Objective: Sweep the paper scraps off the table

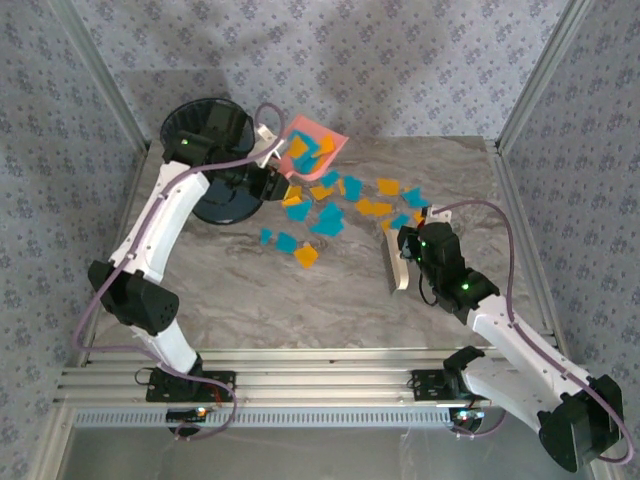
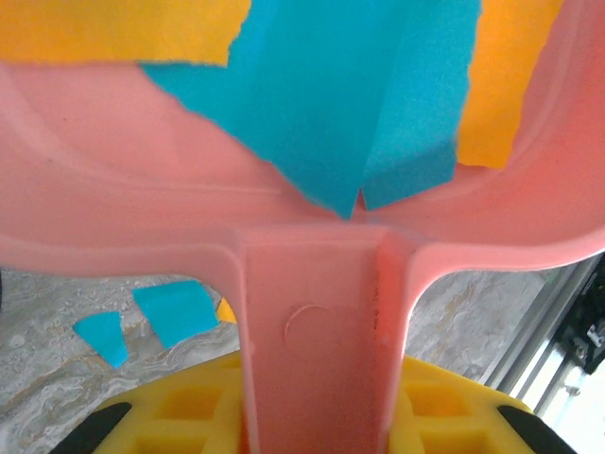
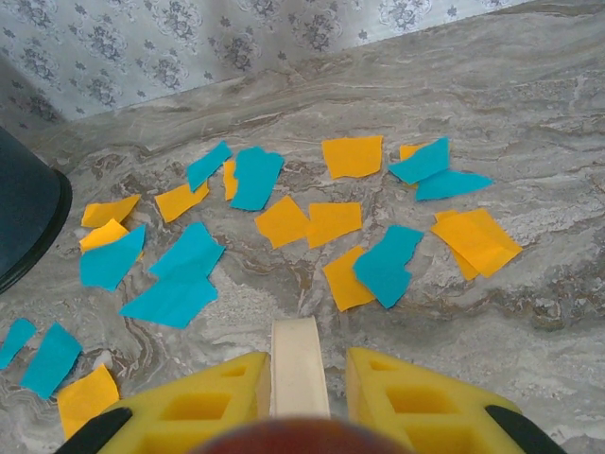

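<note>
Nearest us, well to the right of the round black bin (image 1: 232,206), the right end effector (image 3: 302,357) is clamped tight on the cream handle of a small flat brush (image 1: 391,262). Its yellow fingers (image 3: 203,402) press either side of the handle, and the brush is held well above the bench at the right edge of the litter.

Between the brush and the bin, the torn orange-yellow and teal-blue paper scraps (image 1: 325,215) lie loose on the grey marbled stone bench (image 1: 260,310). Most are in a band just right of the bin, with a few strays on its near side.

Farthest out, just right of the bin and close to its rim, the left end effector (image 2: 321,407) is closed hard on the handle of the pink plastic dustpan (image 1: 308,128). The pan appears to be lifted off the bench. It carries several scraps, which sit against its back wall near the handle.

We judge the step in hand to be emptying this load. To do it well, we would:
- hold the pan tipped back toward the handle while it crosses to the bin
- bring the lip inside the rim before tilting
- tip slowly, since paper this light will flutter or cling
- leave the brush parked, so it stirs nothing

Most of the scraps are not yet collected.
</note>
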{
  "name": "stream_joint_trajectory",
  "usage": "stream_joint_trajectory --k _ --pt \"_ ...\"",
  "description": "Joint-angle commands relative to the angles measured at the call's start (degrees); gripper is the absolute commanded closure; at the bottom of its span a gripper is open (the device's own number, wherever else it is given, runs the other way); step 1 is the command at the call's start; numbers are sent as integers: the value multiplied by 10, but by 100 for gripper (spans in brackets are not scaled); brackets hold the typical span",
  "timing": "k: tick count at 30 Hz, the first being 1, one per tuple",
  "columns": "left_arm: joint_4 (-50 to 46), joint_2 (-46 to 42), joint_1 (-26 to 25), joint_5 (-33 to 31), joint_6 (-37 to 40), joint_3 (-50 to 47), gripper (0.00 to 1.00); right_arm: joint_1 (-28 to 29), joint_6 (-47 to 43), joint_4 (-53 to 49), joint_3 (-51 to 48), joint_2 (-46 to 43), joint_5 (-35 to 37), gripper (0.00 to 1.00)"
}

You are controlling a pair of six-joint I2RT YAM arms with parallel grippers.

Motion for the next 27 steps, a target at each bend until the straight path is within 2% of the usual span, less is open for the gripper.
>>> stream_joint_trajectory --k 1,10,17,27 --pt "-11 10 29 46 -31 30 100 -4 -9 19 7 2 -8 100" --pt "11 27 88 95 -94 67 100 -7 -9 19 11 8 -12 100" --pt "53 44 131 141 -172 76 100 -7 -6 21 12 14 -10 100" --pt "113 58 161 171 -262 67 100 -8 -3 15 19 13 -9 100"
